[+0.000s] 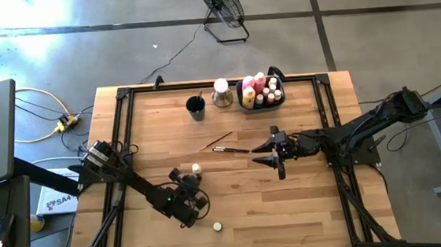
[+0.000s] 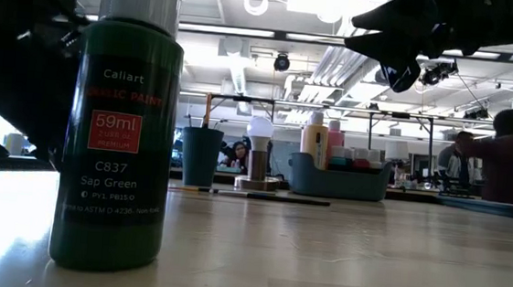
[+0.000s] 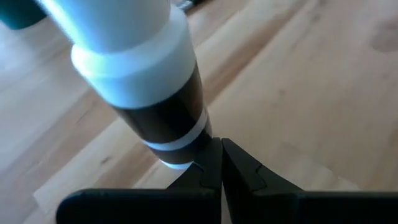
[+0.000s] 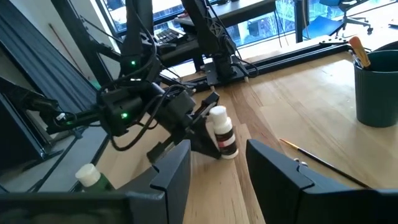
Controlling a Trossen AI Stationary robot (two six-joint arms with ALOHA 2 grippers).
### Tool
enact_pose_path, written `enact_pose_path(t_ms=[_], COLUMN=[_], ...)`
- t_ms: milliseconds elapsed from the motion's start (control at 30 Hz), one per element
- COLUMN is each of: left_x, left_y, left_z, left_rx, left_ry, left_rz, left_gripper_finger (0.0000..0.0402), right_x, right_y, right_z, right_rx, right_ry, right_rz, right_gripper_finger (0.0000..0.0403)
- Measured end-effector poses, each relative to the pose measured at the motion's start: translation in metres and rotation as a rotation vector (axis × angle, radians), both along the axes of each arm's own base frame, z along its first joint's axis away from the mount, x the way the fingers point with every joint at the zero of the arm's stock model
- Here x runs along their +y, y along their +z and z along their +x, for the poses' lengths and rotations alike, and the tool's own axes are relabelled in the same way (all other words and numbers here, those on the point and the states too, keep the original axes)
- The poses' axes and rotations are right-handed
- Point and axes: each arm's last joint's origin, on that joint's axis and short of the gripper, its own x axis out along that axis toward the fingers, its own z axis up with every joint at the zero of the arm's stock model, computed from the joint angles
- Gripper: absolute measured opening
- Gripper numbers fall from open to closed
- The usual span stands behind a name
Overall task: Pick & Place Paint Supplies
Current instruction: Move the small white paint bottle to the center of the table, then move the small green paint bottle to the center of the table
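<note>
My left gripper (image 1: 195,175), jaws together w/ nothing clamped, sits at the near-left of the light wooden slatted table (image 1: 306,211), fingertips (image 3: 219,163) touching the base of a small dark-brown, white-capped paint bottle (image 4: 221,132) that tilts off upright. My right gripper (image 1: 267,153) hangs above table centre, jaws apart and empty, w/ two thin dark-handled brushes (image 1: 224,145) lying on the wood just beside it. Green "Sap Green" paint bottle w/ white cap (image 2: 119,119) stands near the front edge; remaining bottles stand in the grey-blue rectangular bin (image 1: 260,102) at the far side, beside a small dark round cup (image 1: 195,107).
</note>
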Motion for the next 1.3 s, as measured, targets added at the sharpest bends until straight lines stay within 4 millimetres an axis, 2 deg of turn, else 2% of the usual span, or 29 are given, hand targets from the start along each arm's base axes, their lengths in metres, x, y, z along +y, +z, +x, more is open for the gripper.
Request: enact_pose_path(t_ms=[233,600,933,1300], left_x=[0.008,0.001,-0.04,-0.1], left_y=[-0.011,-0.008,0.005,0.033], left_z=[-0.011,-0.005,-0.012,-0.019], left_rx=[-0.083,-0.116,-0.152,-0.064], left_ry=[0.066,0.012,-0.098,-0.349], left_rz=[-0.01,-0.054,-0.147,-0.398], left_gripper_finger=[0.0,0.0,0.0,0.0], right_x=[0.0,0.0,0.0,0.0], right_y=[0.0,0.0,-0.001,-0.001], right_z=[0.0,0.0,0.0,0.0], right_rx=[0.0,0.002,0.015,0.015], right_ry=[0.0,-0.004,-0.005,-0.005], right_rz=[0.0,0.026,0.026,0.027], right_gripper_finger=[0.0149,0.0149,0.0149,0.0149])
